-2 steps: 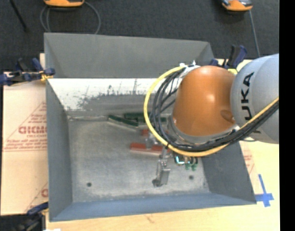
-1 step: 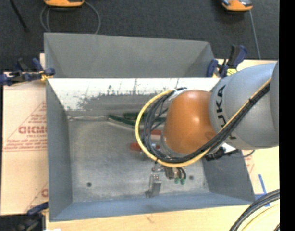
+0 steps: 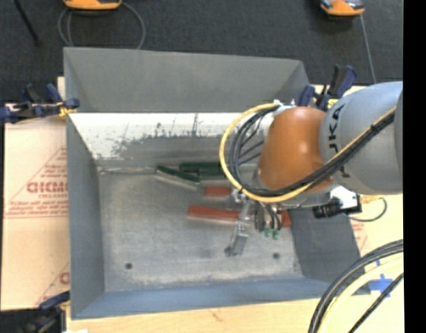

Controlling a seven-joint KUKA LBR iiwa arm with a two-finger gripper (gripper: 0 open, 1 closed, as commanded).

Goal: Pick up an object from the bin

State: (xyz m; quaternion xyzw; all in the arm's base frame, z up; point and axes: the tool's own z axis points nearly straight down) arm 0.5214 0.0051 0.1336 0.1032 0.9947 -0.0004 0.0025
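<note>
gripper (image 3: 235, 243) sits by the red tool's (image 3: 210, 214) right end; green tool (image 3: 196, 168) lies beyond the red tool; gripper's opening: cannot tell.

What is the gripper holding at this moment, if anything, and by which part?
Nothing is seen held. The gripper sits low beside the right end of a red-handled tool lying on the bin floor.

In the bin (image 3: 84, 207), the gripper (image 3: 235, 245) hangs at four o'clock of centre, the nearest tool (image 3: 209, 215) at its eleven o'clock, the middle tool (image 3: 217, 191) and farthest tool (image 3: 196, 168) beyond toward twelve.
</note>
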